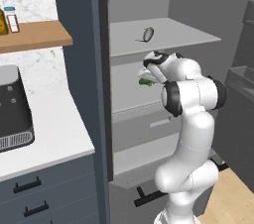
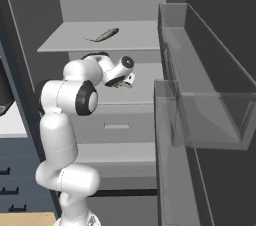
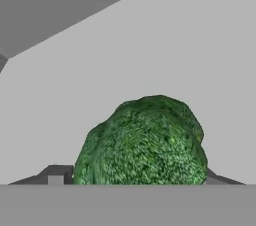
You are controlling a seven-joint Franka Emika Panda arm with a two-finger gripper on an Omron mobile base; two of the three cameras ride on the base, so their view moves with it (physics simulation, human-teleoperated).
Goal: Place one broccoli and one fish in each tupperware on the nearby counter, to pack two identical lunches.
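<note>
A green broccoli (image 3: 142, 142) lies on the middle shelf of the open fridge and spans the gap between my finger tips. My gripper (image 3: 135, 177) has one dark finger against each side of it. From the base cameras, the gripper (image 1: 145, 77) (image 2: 122, 82) reaches into the fridge, with a bit of the broccoli (image 1: 145, 82) (image 2: 118, 85) green at its tip. A grey fish (image 1: 147, 34) (image 2: 105, 35) rests on the shelf above. The white speckled counter (image 1: 49, 129) is to the left of the fridge. The tupperware is out of view.
A dark toaster-like box (image 1: 12, 109) stands on the counter under a wooden shelf (image 1: 34, 37) holding jars. The open fridge door with its clear bins (image 2: 200, 95) stands close on the right. A closed drawer (image 1: 149, 188) sits low on the fridge by the arm's base.
</note>
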